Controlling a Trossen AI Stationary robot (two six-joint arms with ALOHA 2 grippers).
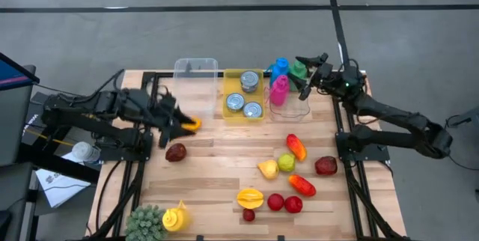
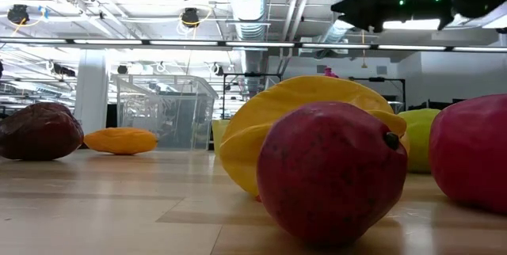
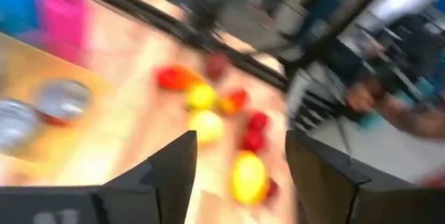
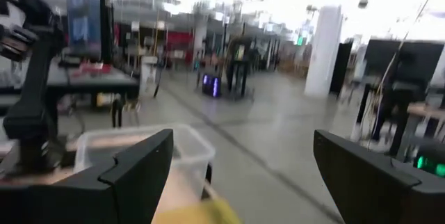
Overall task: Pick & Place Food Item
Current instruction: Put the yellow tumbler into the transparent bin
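At the left of the wooden surface (image 1: 217, 166), the left gripper (image 1: 182, 123) hovers over an orange-yellow food piece (image 1: 193, 124), apparently a mango-like toy fruit, which lies flat on the boards; the jaws stand parted and nothing is between them in the left wrist view, so the piece is not held. Just nearer and to its left lies a dark red fruit (image 1: 176, 152), and at the near left corner sit a green leafy item (image 1: 145, 222) and a yellow squeeze bottle (image 1: 174, 217). Farther right along the far edge stand a clear plastic bin (image 1: 196, 72), a yellow tray (image 1: 227, 95) holding three tins, and a clear bin (image 1: 298, 111) with pink, blue and green bottles. In the near right area lies a loose cluster of fruit: a yellow starfruit (image 1: 250, 197), small red ones, a yellow-green apple (image 1: 287, 163), and long red-orange pieces. The right gripper (image 1: 308, 76) hangs above the bottle bin at the far right, jaws spread wide and empty. The orange-yellow piece looks light, smooth and probably hard plastic, so likely slippery; being elongated and low, it is best taken across its narrow middle, jaws straddling the short width, pressed low to the boards.
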